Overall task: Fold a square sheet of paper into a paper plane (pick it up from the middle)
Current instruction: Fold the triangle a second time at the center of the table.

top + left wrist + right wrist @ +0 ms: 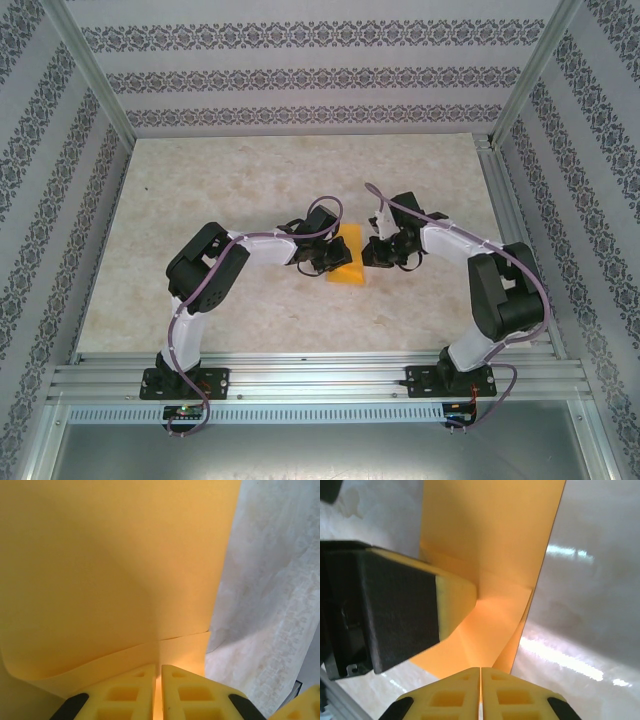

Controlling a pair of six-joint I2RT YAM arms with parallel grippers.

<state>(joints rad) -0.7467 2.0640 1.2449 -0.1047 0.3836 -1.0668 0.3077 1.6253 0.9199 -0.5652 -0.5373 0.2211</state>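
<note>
The orange sheet of paper [349,258] lay partly folded in the middle of the desk [250,190], between the two arms. The left gripper [159,671] had its jaws shut on the middle of the sheet. The right gripper [480,673] was closed too, its tips at the right edge; whether it pinched paper I couldn't tell.
</note>
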